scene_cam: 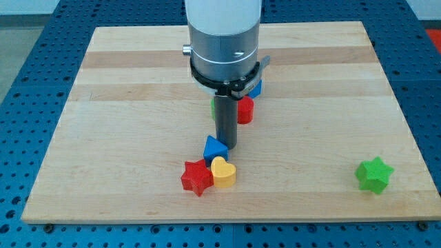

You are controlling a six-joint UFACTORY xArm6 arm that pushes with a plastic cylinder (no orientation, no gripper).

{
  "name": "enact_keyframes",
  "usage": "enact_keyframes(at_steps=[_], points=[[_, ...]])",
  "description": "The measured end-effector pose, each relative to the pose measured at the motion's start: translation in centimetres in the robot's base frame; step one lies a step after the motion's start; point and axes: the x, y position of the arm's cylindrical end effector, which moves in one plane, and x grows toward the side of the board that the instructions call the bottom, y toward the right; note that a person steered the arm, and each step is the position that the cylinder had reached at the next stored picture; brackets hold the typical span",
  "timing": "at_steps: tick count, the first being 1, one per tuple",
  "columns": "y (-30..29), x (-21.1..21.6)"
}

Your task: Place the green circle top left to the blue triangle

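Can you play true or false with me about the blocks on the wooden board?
1. The green star sits alone at the view's right. True.
2. The yellow heart touches the red star. True.
3. My tip is far from the blue triangle. False: it is right beside it, on its right.
4. The green circle is in full view. False: the rod mostly hides it.
5. The red star lies at the view's top. False: it is near the bottom.

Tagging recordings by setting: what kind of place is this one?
Probably a robotics lab bench: a wooden board lies on a blue perforated table, with small coloured blocks such as the green star and blue triangle, beside my tip.
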Motion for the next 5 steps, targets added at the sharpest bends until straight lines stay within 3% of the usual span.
enact_keyframes(at_steps=[2,3,5], points=[[0.2,-0.1],[2.2,-2.3],[-0.4,-5.7]])
